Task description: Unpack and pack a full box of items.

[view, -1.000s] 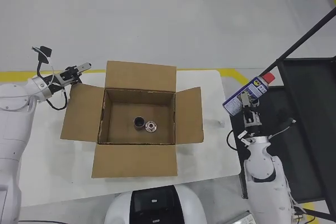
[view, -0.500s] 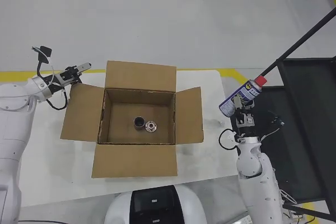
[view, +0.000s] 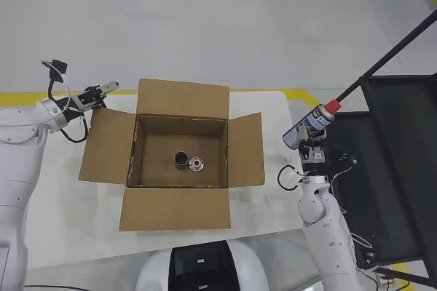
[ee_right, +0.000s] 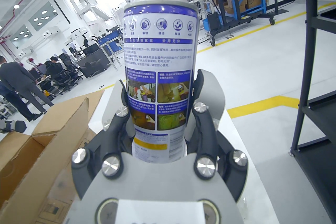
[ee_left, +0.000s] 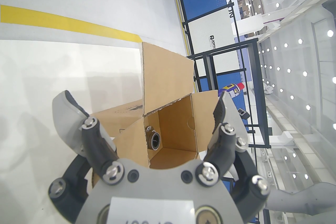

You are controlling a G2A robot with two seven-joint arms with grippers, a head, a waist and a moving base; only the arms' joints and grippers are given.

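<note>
An open cardboard box [view: 178, 153] stands on the white table [view: 273, 211], flaps spread out. Two small metal cylindrical parts [view: 188, 161] lie on its floor; one of these metal parts [ee_left: 152, 140] shows through a corner gap in the left wrist view. My right gripper [view: 306, 140] is shut on a blue spray can with a red cap [view: 309, 124], held above the table's right edge, beside the box's right flap. The spray can [ee_right: 158, 72] sits between the right gripper's [ee_right: 160, 114] fingers. My left gripper [view: 102, 90] stands open and empty off the box's far left corner. The left gripper [ee_left: 147, 107] faces the box [ee_left: 168, 83].
A black metal shelf rack [view: 408, 160] stands right of the table, close to the right arm. Yellow floor tape [view: 29, 97] runs behind the table. The box's front flap [view: 176, 208] covers the table's near middle.
My right arm has carried the spray can leftward, from over the black rack toward the table's right edge. The left arm has not moved.
</note>
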